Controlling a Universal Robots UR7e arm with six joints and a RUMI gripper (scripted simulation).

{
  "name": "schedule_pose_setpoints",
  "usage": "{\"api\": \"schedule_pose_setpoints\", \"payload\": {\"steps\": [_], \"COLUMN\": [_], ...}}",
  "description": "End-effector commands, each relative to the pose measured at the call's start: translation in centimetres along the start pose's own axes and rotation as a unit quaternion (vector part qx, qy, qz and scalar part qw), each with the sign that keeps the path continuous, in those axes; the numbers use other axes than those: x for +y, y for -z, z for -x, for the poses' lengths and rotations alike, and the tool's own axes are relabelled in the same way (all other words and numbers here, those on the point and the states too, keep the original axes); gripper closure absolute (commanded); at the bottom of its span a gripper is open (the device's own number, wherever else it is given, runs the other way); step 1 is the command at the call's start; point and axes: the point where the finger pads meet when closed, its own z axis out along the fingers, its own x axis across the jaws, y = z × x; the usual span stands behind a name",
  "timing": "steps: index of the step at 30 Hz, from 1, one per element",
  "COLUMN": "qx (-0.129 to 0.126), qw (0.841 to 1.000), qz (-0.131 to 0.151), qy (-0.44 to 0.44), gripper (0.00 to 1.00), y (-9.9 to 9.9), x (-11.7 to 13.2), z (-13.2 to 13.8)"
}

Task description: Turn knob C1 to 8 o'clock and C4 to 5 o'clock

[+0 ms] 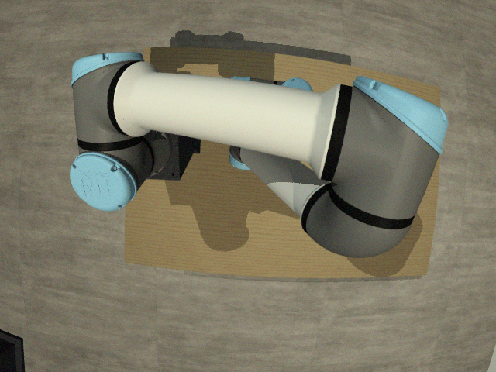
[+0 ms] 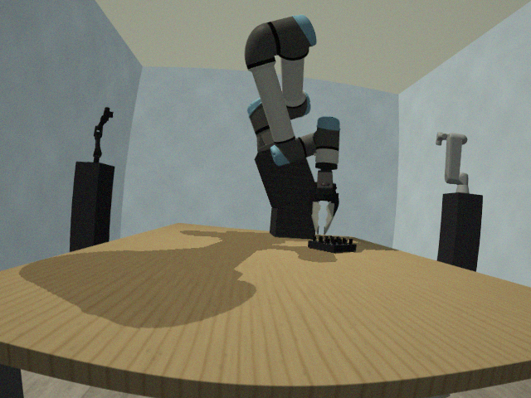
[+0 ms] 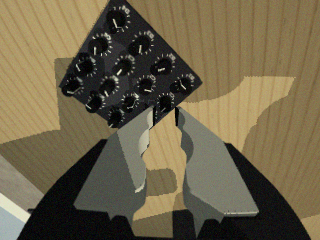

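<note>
The black knob box (image 2: 322,247) (image 3: 104,66) lies on the table, diagonal in the wrist view, and the top view does not show it. By the labels, row D runs along its upper right edge. Knob C1 (image 3: 165,103) is just ahead of the fingertips, its small pointer too blurred to read. Knob C4 (image 3: 98,45) is at the upper left, its white pointer toward the bottom of the view. My gripper (image 2: 322,233) (image 3: 165,108) is empty, its tips a narrow gap apart, above the box. The left finger hides the box's lower corner. The socket is not visible.
The other knobs stand close around C1 and C4, with D1 (image 3: 185,83) beside C1. The wooden table (image 1: 280,256) (image 2: 343,325) carries the box. The black arm pedestal (image 2: 291,201) stands behind the box. Two small arms on black stands are in the background.
</note>
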Motion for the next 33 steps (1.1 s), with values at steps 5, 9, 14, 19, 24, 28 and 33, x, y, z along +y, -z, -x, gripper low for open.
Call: {"api": "schedule_pose_setpoints", "payload": {"steps": [5, 9, 14, 19, 24, 28, 33], "qx": [0.0, 0.0, 0.0, 0.0, 0.0, 0.0, 0.0], "qw": [1.0, 1.0, 1.0, 1.0, 1.0, 1.0, 1.0], "qz": [-0.001, -0.001, -0.001, -0.001, -0.001, -0.001, -0.001], "qy": [0.0, 0.0, 0.0, 0.0, 0.0, 0.0, 0.0], "gripper": [0.89, 0.89, 0.89, 0.89, 0.89, 0.89, 0.89], "y": [0.0, 0.0, -0.2, -0.5, -0.9, -1.1, -1.3], "x": [0.0, 0.0, 0.0, 0.0, 0.0, 0.0, 0.0], "z": [0.0, 0.0, 0.0, 0.0, 0.0, 0.0, 0.0]}}
